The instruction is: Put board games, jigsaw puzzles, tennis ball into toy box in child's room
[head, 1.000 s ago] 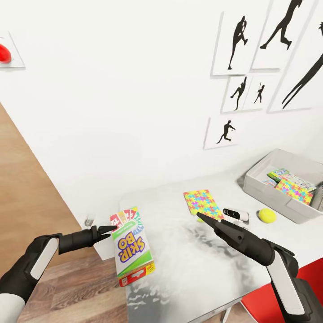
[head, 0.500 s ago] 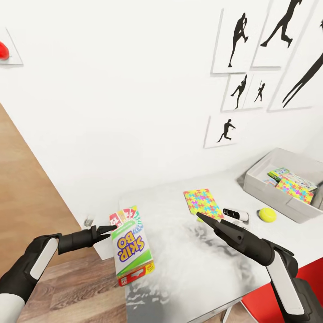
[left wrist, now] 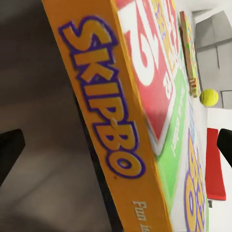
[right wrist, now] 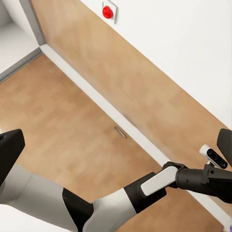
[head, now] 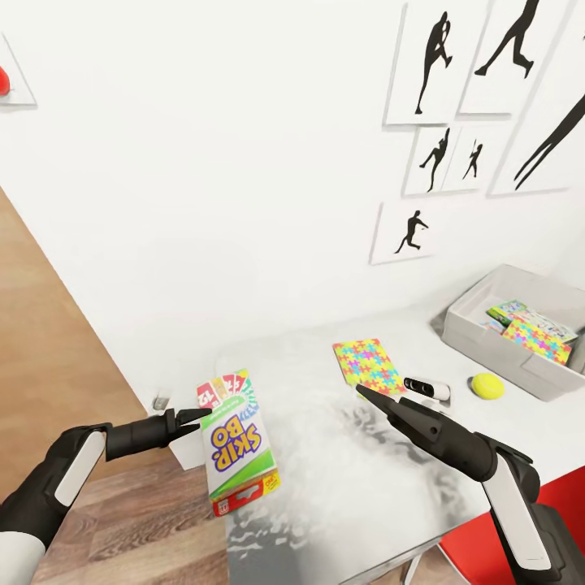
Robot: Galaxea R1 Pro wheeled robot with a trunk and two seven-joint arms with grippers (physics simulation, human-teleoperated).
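Camera drifted; left wrist shows Skip-Bo box (left wrist: 145, 111) edge.

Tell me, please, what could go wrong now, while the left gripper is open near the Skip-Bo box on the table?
1. If the left gripper pinches the Skip-Bo box only at one long edge, the box may swing or slip out.
2. The toy box is far across the table, and the jigsaw puzzle and tennis ball lie between; a low carry could knock them.
3. The right gripper hovers over the table and could bump the jigsaw.
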